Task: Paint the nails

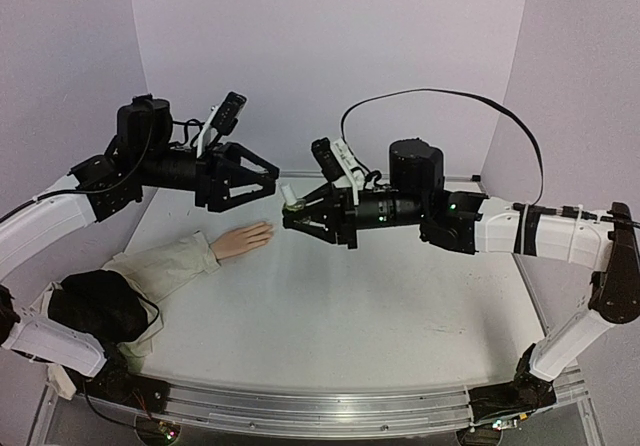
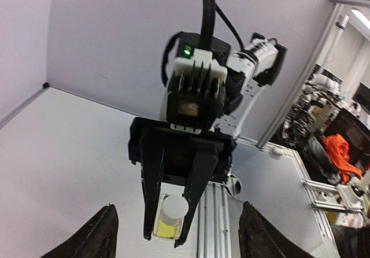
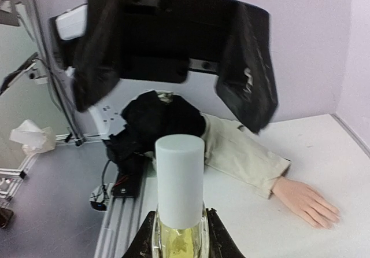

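The nails (image 1: 267, 230) are at the fingertips of a pale dummy hand (image 1: 243, 239) that lies flat on the white table (image 1: 380, 306), in its far left part, with the fingers pointing toward the middle. They are too small here to tell whether any polish is on them. A beige sleeve (image 1: 165, 266) runs back from the wrist toward the near left corner, where its end disappears under a heap of black cloth (image 1: 95, 301).

Above the table and just to the right of the fingertips, without touching them, the right gripper (image 1: 293, 214) reaches in from the right edge. Its two fingers are closed on a small glass bottle (image 1: 291, 201) of yellowish liquid, gripping the glass body on either side – the white cap is on and sticks out beyond the fingertips.

The left gripper (image 1: 272, 183) comes in from the left edge and faces the bottle, also in the air, a little higher and nearer the far edge. Its fingers are spread wide and hold nothing; the cap sits close in front of the gap between them, not touching either one. A metal rail (image 1: 320, 406) runs along the near edge.
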